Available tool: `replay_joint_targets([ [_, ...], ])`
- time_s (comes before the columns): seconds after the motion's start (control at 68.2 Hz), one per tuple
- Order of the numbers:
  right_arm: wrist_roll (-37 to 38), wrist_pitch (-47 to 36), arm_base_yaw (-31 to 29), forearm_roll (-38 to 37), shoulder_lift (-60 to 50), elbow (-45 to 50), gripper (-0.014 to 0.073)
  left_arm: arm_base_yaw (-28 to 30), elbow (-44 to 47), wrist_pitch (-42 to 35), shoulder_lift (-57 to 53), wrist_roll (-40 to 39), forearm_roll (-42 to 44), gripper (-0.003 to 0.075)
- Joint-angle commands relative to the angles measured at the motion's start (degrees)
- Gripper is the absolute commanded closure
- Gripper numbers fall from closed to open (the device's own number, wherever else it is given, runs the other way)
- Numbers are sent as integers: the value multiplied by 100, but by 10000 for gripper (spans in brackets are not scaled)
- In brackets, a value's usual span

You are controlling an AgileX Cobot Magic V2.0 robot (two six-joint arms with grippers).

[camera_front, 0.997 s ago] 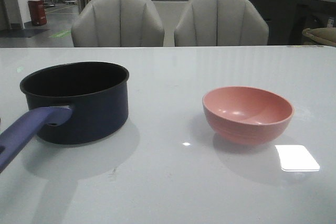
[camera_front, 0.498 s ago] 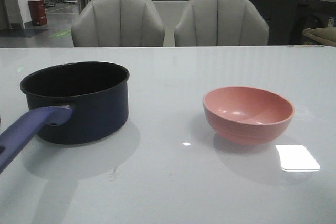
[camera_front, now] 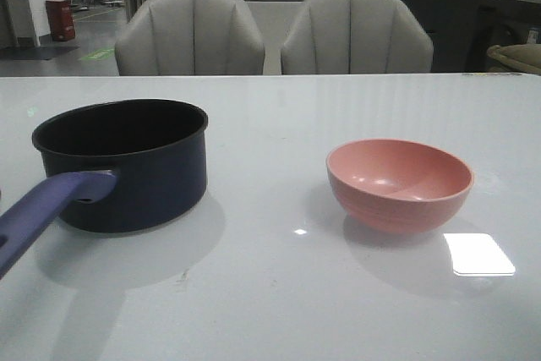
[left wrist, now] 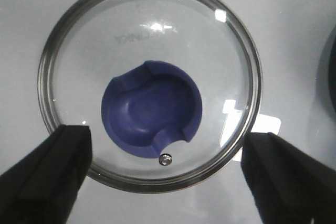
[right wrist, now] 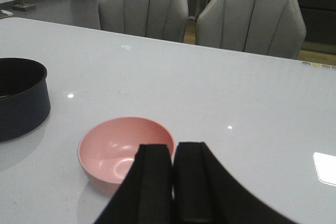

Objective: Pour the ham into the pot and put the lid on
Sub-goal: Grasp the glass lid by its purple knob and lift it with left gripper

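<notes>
Left end effector (left wrist: 167,174) wide above lid (left wrist: 149,82)

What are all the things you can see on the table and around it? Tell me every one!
Dark navy-blue round saucepan: one, black inside, long purplish-blue handle, on the left part of the table.
Pink round bowl: one, on the right part of the table; the inside that shows looks bare, no ham seen.
Round glass lid: one, clear with a metal rim and dark blue knob, lying flat on the table under the left wrist camera.
White glossy table: one, holding everything.
Grey padded chairs: two, side by side behind the table.
Left gripper: black, jaws wide apart, above the lid, gripping nothing.
Right gripper: black, fingers slightly apart, near the bowl.
</notes>
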Motion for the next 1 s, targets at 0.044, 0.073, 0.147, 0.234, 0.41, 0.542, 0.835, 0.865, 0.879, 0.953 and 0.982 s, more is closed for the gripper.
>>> replay_joint_targets([
  [0.044, -38, -501, -6, 33, 32, -153, 435, 14, -390, 114, 146, 60, -25, 95],
  [0.073, -38, -501, -6, 33, 32, -153, 435, 14, -421, 140, 203, 60, -25, 95],
  [0.147, -38, -501, -6, 33, 32, -153, 435, 27, -464, 166, 352, 63, -6, 95],
  [0.234, -38, -501, -6, 33, 32, -153, 435, 94, -473, 166, 492, 73, -57, 95],
  [0.41, -38, -501, -6, 33, 32, -153, 435, 202, -478, 166, 673, 89, -57, 95],
  [0.542, -38, -501, -6, 33, 32, -153, 435, 214, -527, 175, 751, 234, -102, 100],
  [0.835, -38, -501, -6, 33, 32, -153, 435, 214, -527, 105, 751, 234, -102, 346],
  [0.865, -38, -501, -6, 33, 32, -153, 435, 214, -527, 97, 751, 234, -102, 370],
  [0.879, -38, -501, -6, 33, 32, -153, 435, 214, -527, 86, 751, 234, -102, 377],
  [0.953, -38, -501, -6, 33, 32, -153, 435, 214, -527, 83, 751, 234, -102, 389],
  [0.982, -38, -501, -6, 33, 32, -153, 435, 214, -527, 83, 751, 234, -102, 389],
])
